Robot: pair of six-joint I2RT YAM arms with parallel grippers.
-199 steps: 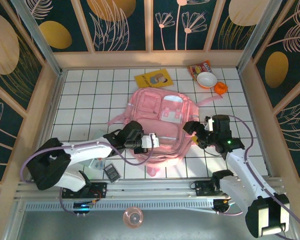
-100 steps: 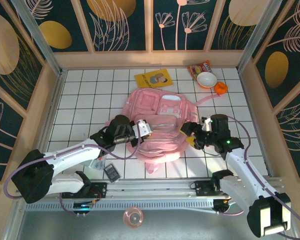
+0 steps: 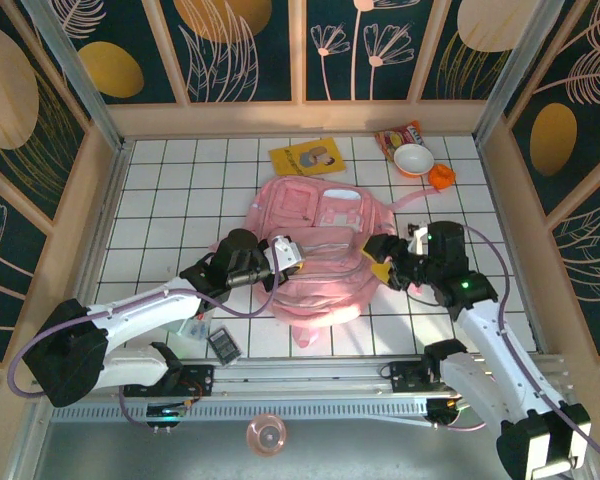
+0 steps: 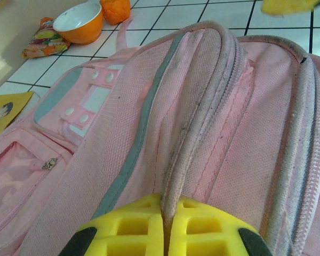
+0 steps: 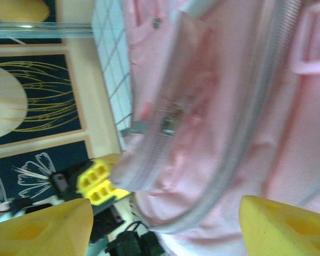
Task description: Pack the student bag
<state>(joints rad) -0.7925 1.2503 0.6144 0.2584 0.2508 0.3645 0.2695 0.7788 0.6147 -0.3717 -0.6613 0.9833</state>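
Note:
The pink student bag (image 3: 320,225) lies flat in the middle of the tiled table, its near edge bunched up. My left gripper (image 3: 288,256) is at the bag's near left side. In the left wrist view its yellow fingers (image 4: 128,232) are pressed together on a raised zip edge of the bag (image 4: 213,106). My right gripper (image 3: 385,262) hovers at the bag's right side. It is open, with both yellow fingertips (image 5: 42,229) spread wide over the pink fabric (image 5: 213,106) and nothing between them.
At the back lie a yellow book (image 3: 308,157), a snack packet (image 3: 398,135), a white and orange bowl (image 3: 413,158) and an orange object (image 3: 441,176). A dark calculator (image 3: 223,346) and a clear item (image 3: 190,333) lie near the front left edge.
My left gripper has moved up with the bag's edge in it, bunching up the near side. The right gripper has shifted slightly up.

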